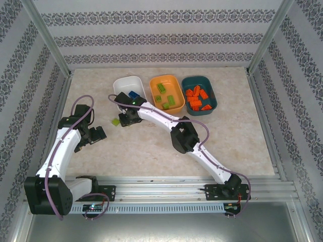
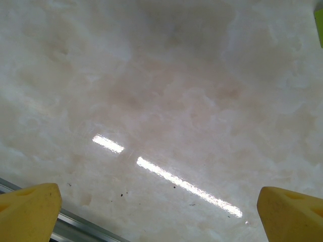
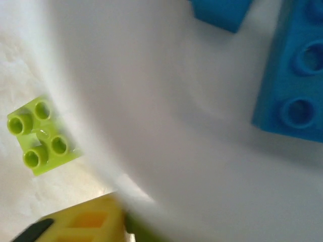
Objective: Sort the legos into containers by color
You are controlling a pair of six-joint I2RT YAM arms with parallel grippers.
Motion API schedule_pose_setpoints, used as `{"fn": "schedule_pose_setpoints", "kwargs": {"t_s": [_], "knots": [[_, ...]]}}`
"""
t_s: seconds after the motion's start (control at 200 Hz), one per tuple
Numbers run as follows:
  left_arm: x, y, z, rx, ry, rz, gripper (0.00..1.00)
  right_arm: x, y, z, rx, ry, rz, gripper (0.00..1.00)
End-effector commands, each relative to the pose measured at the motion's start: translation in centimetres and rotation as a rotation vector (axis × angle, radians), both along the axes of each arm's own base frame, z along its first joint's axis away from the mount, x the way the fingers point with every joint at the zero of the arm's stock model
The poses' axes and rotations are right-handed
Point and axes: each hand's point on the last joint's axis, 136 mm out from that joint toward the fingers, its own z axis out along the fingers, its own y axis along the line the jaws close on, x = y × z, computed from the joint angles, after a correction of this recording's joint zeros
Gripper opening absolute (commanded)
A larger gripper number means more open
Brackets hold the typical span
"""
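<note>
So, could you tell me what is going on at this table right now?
It is a colour sort, nearly finished. The orange dish holds green bricks, the teal dish orange ones, the white dish blue ones. The right gripper is down at the white dish's near edge, beside a loose green lego on the table; whether it grips anything is unclear. The left gripper hangs open over bare table.

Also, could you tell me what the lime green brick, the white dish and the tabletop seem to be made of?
Small lime green studded brick: glossy moulded plastic, hollow studs. White rounded dish: likely smooth plastic, soft sheen. Beige tabletop: marble-patterned, polished, mirrors light streaks; possibly laminate.
</note>
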Motion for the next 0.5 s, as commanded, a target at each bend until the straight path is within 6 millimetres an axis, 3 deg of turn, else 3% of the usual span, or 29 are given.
{"fn": "schedule_pose_setpoints", "kwargs": {"t_s": [0.0,0.12,0.325,0.495], "knots": [[-0.2,-0.1,0.0,0.005,0.016,-0.004,1.0,-0.7,-0.4,0.9,-0.038,-0.041,0.024,0.27],[0.2,-0.8,0.1,-0.032,0.005,-0.04,1.0,-2.0,-1.0,1.9,-0.046,-0.039,0.038,0.17],[1.6,-3.9,-0.4,-0.194,-0.024,-0.145,1.0,-6.0,-3.7,4.9,0.016,0.006,0.013,0.15],[3.6,-4.9,-1.2,-0.234,-0.008,-0.202,1.0,-8.4,-9.5,7.7,0.068,0.053,-0.084,0.15]]}}
